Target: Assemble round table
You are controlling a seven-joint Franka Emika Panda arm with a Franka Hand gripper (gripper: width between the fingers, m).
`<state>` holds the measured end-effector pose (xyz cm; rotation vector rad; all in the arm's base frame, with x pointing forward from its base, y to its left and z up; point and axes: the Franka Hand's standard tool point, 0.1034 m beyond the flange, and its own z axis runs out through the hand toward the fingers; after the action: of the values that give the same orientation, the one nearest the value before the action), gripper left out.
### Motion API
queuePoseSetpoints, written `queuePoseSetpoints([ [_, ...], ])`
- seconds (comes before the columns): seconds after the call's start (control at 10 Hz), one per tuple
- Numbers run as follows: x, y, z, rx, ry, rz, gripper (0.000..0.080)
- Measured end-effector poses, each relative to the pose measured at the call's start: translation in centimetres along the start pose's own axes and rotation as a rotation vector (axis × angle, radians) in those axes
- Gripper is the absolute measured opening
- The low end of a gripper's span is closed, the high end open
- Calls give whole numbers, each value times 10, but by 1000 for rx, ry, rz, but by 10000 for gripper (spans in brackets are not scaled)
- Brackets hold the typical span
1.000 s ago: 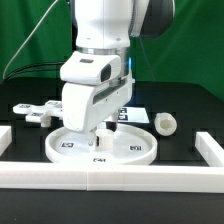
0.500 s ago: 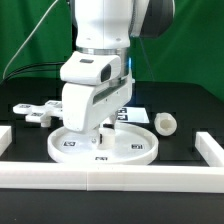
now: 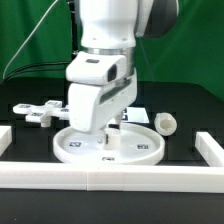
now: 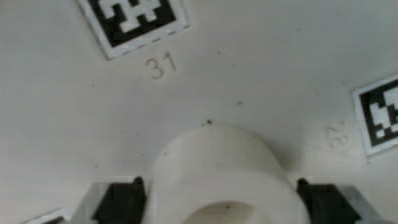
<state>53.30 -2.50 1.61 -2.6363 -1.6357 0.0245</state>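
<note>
The large round rimmed disc (image 3: 140,150) lies flat on the black table in front of the arm. My gripper (image 3: 105,133) reaches straight down onto its middle. In the wrist view the gripper (image 4: 222,200) has a dark finger (image 4: 125,200) on each side of a raised white stub (image 4: 222,170) on the disc (image 4: 214,90). It appears shut on that stub. The short cylindrical leg (image 3: 165,123) lies at the exterior view's right of the disc. The cross-shaped piece (image 3: 35,113) lies at the exterior view's left.
A long white border bar (image 3: 110,176) runs along the front, with shorter bars at the right (image 3: 208,150) and left (image 3: 5,135). The marker board (image 3: 138,112) lies behind the disc, mostly hidden by the arm. A green curtain hangs at the back.
My gripper and the round disc have moved together a little toward the exterior view's right. The leg and the cross-shaped piece have not moved.
</note>
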Motion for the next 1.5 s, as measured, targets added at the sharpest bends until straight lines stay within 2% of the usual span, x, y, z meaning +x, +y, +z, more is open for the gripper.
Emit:
queuePoseSetpoints([
  [0.2, 17, 1, 0, -5, 12, -23, 406],
  [0.5, 51, 7, -1, -11, 36, -65, 406],
  [0.7, 66, 3, 0, 16, 34, -80, 407],
  [1.2, 70, 1, -1, 25, 32, -76, 420],
  [1.3, 69, 1, -1, 25, 32, -76, 579],
  [1.4, 69, -1, -2, 24, 30, -68, 637],
  [1.5, 66, -5, -10, 20, 27, -49, 637],
])
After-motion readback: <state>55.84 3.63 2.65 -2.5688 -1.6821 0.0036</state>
